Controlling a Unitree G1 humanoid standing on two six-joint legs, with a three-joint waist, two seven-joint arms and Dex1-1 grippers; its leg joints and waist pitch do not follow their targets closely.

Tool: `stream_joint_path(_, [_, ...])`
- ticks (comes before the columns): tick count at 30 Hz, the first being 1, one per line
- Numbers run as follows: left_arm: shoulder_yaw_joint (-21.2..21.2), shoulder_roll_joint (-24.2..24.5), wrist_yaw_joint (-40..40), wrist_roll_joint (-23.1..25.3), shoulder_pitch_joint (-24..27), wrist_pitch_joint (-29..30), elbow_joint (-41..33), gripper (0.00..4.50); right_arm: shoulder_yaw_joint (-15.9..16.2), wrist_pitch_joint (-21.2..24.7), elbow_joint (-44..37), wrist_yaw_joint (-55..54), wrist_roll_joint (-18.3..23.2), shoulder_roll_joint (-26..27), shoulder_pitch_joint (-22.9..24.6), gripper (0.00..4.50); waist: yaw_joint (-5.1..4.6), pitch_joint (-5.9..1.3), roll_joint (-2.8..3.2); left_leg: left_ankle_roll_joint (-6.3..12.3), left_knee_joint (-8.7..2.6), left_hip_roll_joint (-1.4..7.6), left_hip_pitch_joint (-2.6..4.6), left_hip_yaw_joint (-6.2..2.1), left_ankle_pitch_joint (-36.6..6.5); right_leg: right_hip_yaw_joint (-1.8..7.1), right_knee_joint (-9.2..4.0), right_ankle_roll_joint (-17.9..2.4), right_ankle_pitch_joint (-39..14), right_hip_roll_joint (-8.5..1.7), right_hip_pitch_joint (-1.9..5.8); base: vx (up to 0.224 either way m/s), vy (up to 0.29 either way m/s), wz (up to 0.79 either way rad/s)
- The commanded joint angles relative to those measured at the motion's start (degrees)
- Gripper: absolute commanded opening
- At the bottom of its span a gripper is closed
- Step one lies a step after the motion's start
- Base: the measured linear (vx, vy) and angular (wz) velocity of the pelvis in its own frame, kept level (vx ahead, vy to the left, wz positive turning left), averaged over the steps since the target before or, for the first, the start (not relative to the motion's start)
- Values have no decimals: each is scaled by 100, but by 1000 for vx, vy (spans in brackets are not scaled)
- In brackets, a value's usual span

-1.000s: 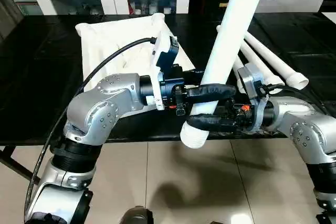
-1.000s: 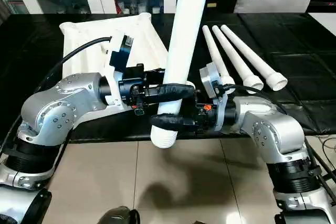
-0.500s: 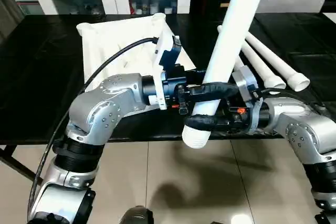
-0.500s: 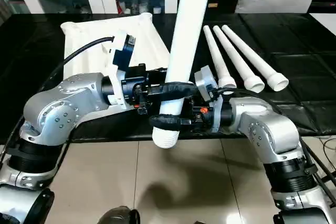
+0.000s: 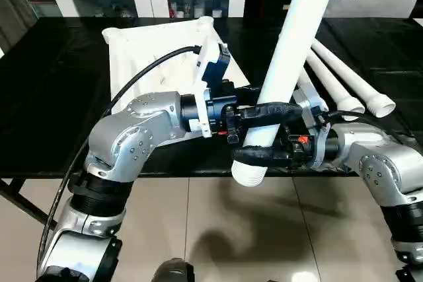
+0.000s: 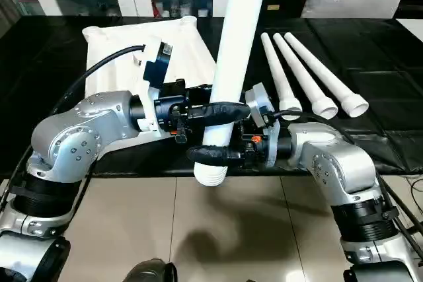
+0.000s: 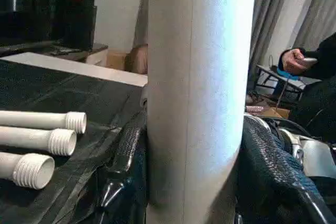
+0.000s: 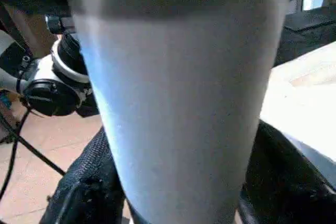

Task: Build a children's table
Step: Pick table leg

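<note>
Here both hands, left hand [image 5: 264, 111] above right hand [image 5: 261, 156], clamp the upright leg [image 5: 291, 51].

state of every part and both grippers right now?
held table leg: upright, slightly tilted, threaded end down past the table edge, gripped by both grippers
left gripper: shut on the held leg, upper grip
right gripper: around the held leg just above its threaded end
three spare legs: lying side by side on the black table
table top: lying underside up, no legs fitted
</note>
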Motion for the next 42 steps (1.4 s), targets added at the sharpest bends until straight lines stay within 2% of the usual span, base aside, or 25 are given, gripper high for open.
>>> stream_joint_path(1, [57,-16,-54,-86,-102,10,-25,185,-32,-19,53,-30,-4,37,-126,304,0,-520,-92,429,-368,432,178,-160,-486,314,-371,-1533,109,-437,240,0,0,0])
stream_joint_path(3, [49,-5,-67,-75,-89,0,-28,185,-48,13,47,-15,34,39,-134,266,-2,-524,-85,438,-366,434,177,-164,-465,312,-365,-1532,123,-434,241,0,0,0])
stream_joint_path(5, [48,-4,-65,-76,-83,5,-31,185,-55,40,39,-1,58,33,-137,264,-3,-523,-86,449,-364,432,175,-162,-452,311,-361,-1543,166,-429,239,0,0,0])
stream_joint_path(7, [47,-8,-59,-82,-70,11,-46,185,-55,79,31,10,82,28,-125,229,-1,-527,-83,442,-366,435,178,-164,-482,309,-365,-1541,120,-436,244,0,0,0])
stream_joint_path(12, [41,-15,-40,-69,-52,11,-56,185,-53,98,18,8,86,27,-101,200,5,-541,-86,442,-356,432,177,-160,-426,308,-358,-1543,168,-434,244,0,0,0])
stream_joint_path(15, [96,-112,214,38,-66,-49,21,185,-6,98,22,-81,-25,-2,-79,199,9,-553,-83,432,-348,435,180,-160,-401,307,-351,-1550,215,-432,245,0,0,0])
stream_joint_path(18, [214,-221,252,-157,-60,48,32,185,-49,234,5,-184,39,5,-31,195,15,-561,-90,453,-337,425,168,-157,-353,307,-342,-1579,285,-439,257,0,0,0])
stream_joint_path(19, [196,-214,200,-208,-41,74,-40,241,-59,350,17,-238,73,6,-27,194,16,-562,-91,461,-338,426,172,-159,-358,306,-344,-1576,274,-435,255,0,0,0])
stream_joint_path(20, [190,-215,168,-262,-24,114,-88,255,-46,345,22,-237,56,5,-19,194,18,-563,-86,464,-338,427,173,-159,-362,304,-339,-1579,267,-435,252,0,0,0])
stream_joint_path(23, [148,-254,59,-491,75,255,-330,258,-8,328,24,-295,5,38,29,193,15,-563,-81,434,-340,432,175,-159,-388,304,-342,-1565,227,-432,245,0,0,0])
stream_joint_path(24, [101,-352,129,-511,149,243,-427,277,5,320,12,-363,-11,89,65,193,15,-562,-69,427,-340,439,168,-163,-386,305,-336,-1573,258,-440,251,0,0,0])
stream_joint_path(26, [83,-387,159,-503,176,239,-455,298,14,316,5,-391,-15,104,78,193,9,-559,-85,435,-344,438,167,-159,-412,306,-347,-1571,257,-433,248,0,0,0])
stream_joint_path(27, [73,-514,230,-576,237,260,-512,302,24,307,4,-479,-29,164,99,193,15,-561,-65,431,-338,427,162,-162,-409,307,-349,-1555,218,-442,256,0,0,0])
stream_joint_path(28, [99,-612,313,-648,262,278,-534,310,33,296,12,-547,-54,211,109,193,13,-556,-68,377,-347,442,176,-159,-488,308,-362,-1552,140,-437,247,0,0,0])
stream_joint_path(29, [116,-674,367,-694,278,288,-547,336,37,291,16,-591,-72,243,115,193,14,-553,-70,370,-348,440,178,-155,-514,311,-371,-1551,115,-438,244,0,0,0])
stream_joint_path(30, [131,-726,418,-722,288,286,-557,344,42,291,25,-639,-92,270,120,193,13,-555,-54,343,-353,442,174,-162,-540,309,-366,-1542,102,-432,246,0,0,0])
stream_joint_path(31, [139,-789,478,-738,311,262,-586,350,46,254,31,-698,-123,313,139,193,7,-556,-65,331,-355,442,170,-164,-546,308,-365,-1536,112,-430,250,0,0,0])
stream_joint_path(34, [323,-1045,736,-921,371,213,-646,370,-98,97,29,-1107,-140,590,232,193,5,-549,-85,283,-366,441,162,-158,-607,313,-371,-1508,36,-450,248,0,0,0])
stream_joint_path(36, [637,-1309,1019,-1228,401,231,-647,398,-211,10,-1,-1252,-68,763,307,193,5,-547,-87,267,-374,442,174,-162,-656,311,-394,-1471,-53,-444,248,0,0,0])
stream_joint_path(38, [802,-1444,1173,-1436,436,253,-657,402,-273,-76,-17,-1380,-63,866,360,193,10,-548,-74,243,-369,441,167,-160,-672,311,-394,-1472,-59,-451,247,0,0,0])
stream_joint_path(40, [1102,-1751,1585,-1799,546,229,-669,403,-359,80,-99,-1634,39,984,496,193,-11,-540,-112,244,-377,443,162,-158,-676,313,-393,-1473,-15,-434,246,0,0,0])
stream_joint_path(42, [1221,-1864,1761,-1887,583,178,-648,403,-411,110,-170,-1672,130,1026,568,193,15,-538,-91,263,-369,445,166,-159,-703,316,-413,-1447,-94,-451,252,0,0,0])
